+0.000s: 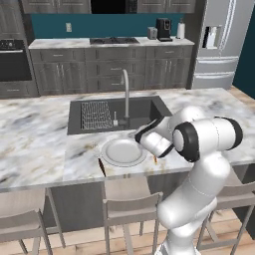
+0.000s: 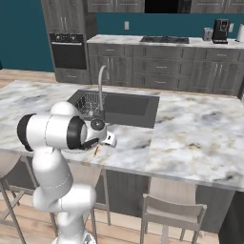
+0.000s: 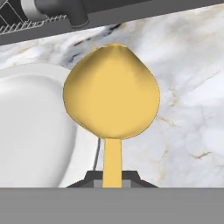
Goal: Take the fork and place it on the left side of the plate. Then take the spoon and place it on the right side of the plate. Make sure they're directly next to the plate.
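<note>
Tool (image 3: 112, 181) grips the spoon (image 3: 111, 98) by its handle, just right of the plate (image 3: 30, 127). It looks a little above the worktop (image 3: 192, 109); dropped now, it might bounce away.

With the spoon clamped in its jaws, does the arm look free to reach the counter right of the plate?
Probably yes: the spoon hangs just beside the plate, over bare marble counter, with nothing lying between.
</note>
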